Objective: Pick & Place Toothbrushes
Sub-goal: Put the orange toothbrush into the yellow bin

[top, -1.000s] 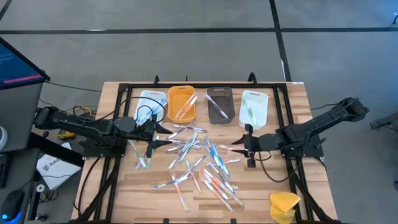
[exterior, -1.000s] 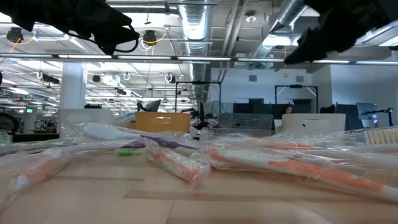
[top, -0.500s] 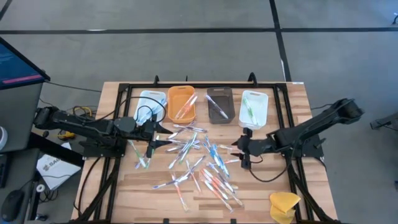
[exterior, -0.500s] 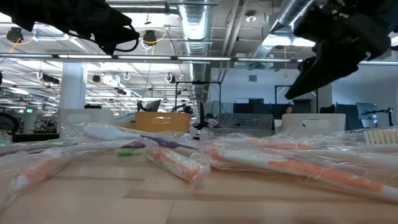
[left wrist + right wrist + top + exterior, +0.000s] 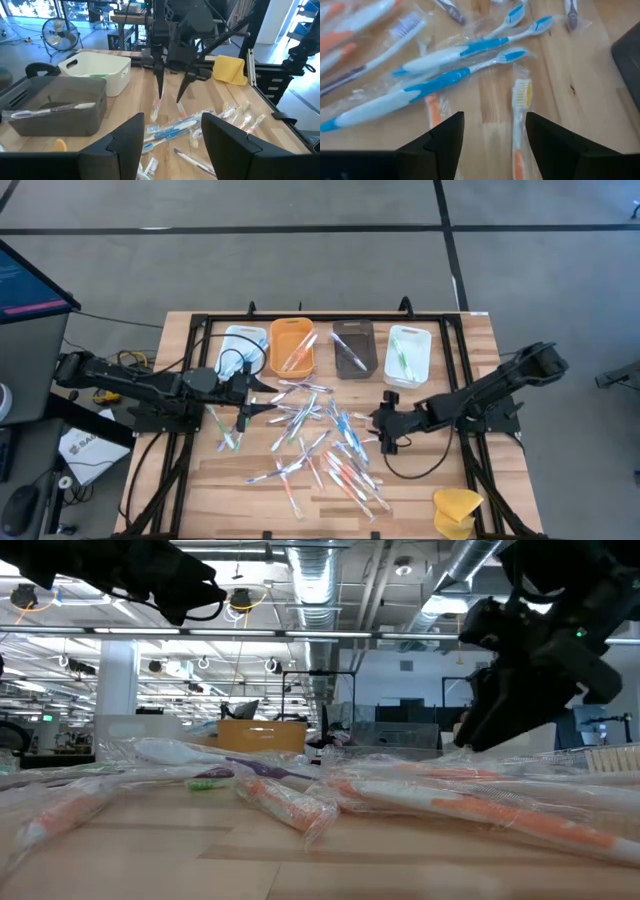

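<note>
My right gripper (image 5: 490,150) hangs open and empty just over the right edge of the toothbrushes (image 5: 318,430). Right between my fingers lies an orange toothbrush (image 5: 519,125) in a clear wrapper — its long side points straight ahead, its bristles away from me. Just past it lie the blue ones (image 5: 445,60), lying crosswise. My left gripper (image 5: 248,402) waits on the other side of the pile, open and empty too. Farther off stand the trays (image 5: 292,345) — the orange brush's handle end is cut off from view.
</note>
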Motion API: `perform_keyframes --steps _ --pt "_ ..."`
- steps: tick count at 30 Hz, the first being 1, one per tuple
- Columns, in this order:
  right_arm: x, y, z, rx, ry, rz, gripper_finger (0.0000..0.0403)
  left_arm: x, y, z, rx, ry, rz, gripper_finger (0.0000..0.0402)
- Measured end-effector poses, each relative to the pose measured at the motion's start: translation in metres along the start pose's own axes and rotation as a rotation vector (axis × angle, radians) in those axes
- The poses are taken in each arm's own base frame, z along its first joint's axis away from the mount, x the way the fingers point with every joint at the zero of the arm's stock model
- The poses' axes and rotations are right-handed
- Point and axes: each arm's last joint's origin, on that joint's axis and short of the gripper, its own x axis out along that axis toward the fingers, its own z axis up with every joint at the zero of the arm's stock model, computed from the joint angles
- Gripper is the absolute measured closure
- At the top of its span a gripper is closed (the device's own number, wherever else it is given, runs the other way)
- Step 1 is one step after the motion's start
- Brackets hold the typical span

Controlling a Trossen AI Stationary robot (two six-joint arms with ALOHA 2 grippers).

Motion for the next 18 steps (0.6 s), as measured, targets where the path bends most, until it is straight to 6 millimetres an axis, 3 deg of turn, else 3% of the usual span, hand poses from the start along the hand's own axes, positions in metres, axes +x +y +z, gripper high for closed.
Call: perform_keyframes --steps 11,18 --pt "0.021 -0.013 -0.001 0.046 0.045 -0.060 0.0217 0.000 0.000 0.001 0.006 -0.009 0.003 0.0211" --pt "0.023 -0.026 0.001 0.091 0.055 -0.071 0.0212 0.000 0.000 0.001 0.007 -0.013 0.002 0.0211"
